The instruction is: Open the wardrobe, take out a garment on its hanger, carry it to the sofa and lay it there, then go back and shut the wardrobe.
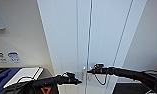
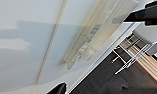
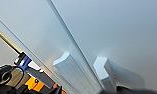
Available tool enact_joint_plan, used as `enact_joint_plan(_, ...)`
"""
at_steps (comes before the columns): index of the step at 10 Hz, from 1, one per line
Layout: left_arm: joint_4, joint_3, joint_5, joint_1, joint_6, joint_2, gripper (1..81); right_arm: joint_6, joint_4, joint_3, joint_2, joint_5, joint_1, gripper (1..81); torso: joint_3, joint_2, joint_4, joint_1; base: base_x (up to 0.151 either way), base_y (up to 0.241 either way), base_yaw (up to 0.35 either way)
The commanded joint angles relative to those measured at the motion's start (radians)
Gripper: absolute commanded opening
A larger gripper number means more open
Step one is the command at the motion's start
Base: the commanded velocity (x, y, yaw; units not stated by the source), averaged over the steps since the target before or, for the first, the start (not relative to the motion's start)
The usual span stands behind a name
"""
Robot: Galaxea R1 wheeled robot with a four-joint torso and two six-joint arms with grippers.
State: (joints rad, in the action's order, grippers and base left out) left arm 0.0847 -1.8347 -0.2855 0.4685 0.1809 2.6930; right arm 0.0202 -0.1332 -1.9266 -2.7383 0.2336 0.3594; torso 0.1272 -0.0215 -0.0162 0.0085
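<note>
**Both arms at the closed wardrobe's handles**

I see my left gripper [image 1: 78, 81] low at the left door, just beside the middle seam; its claw is apart. Behind that arm, at the left, a flat white board [image 1: 24, 75] lies beside something blue.

The wardrobe [image 1: 69, 37] fills my head view: tall, smooth, matte white, its two doors shut, with a thin straight seam between them. From the left wrist, its handles [image 2: 94, 35] look like long pale bars standing off the panel. From the right wrist, they [image 3: 69, 70] are two blocky white ridges on either side of the seam.

My right gripper [image 1: 89, 71] sits right at the seam by the handles; its claw is apart too.
</note>
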Motion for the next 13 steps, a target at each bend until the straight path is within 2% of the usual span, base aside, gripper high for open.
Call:
enact_joint_plan(1, 0.01, -0.018, -0.014, -0.172, -0.003, 0.015, 81.1, -0.002, 0.003, 0.015, -0.028, 0.006, -0.165, 81.1, 0.0, 0.0, 0.0, 0.0, 0.0, 0.0, 0.0)
enact_joint_plan(4, 0.029, -0.103, -0.007, -0.181, -0.004, 0.061, 81.1, 0.0, 0.003, 0.012, -0.039, 0.006, -0.154, 81.1, 0.0, 0.0, 0.0, 0.0, 0.0, 0.0, 0.0)
enact_joint_plan(7, 0.037, -0.228, -0.001, -0.187, -0.008, 0.154, 81.1, 0.004, 0.003, 0.014, -0.048, 0.007, -0.154, 81.1, 0.0, 0.0, 0.0, 0.0, 0.0, 0.0, 0.0)
enact_joint_plan(13, 0.082, -0.233, 0.002, -0.204, -0.006, 0.254, 81.1, 0.006, 0.0, 0.019, -0.051, 0.003, -0.147, 81.1, 0.0, 0.0, 0.0, 0.0, 0.0, 0.0, 0.0)
